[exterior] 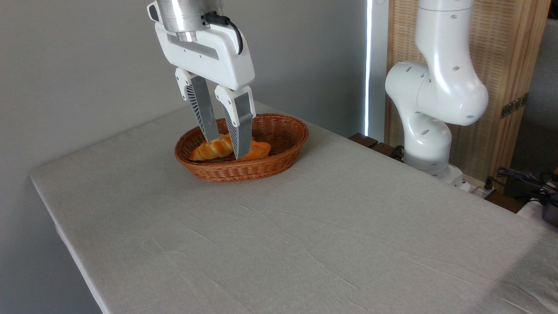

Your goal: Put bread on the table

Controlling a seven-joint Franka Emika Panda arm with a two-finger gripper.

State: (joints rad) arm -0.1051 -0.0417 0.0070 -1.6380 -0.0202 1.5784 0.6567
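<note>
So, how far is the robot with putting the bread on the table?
Done: the gripper is above the wicker basket, over the bread. In hand: the grasp itself; I cannot tell if the fingers press the bread yet. Left: lift the loaf, which lies in the basket, and set it on the table.

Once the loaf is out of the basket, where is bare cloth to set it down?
The table is bare in front of the wicker basket, out to the near edge, and along the strip to its left. The only crowded spot is the basket itself, where the gripper is over the bread.
</note>
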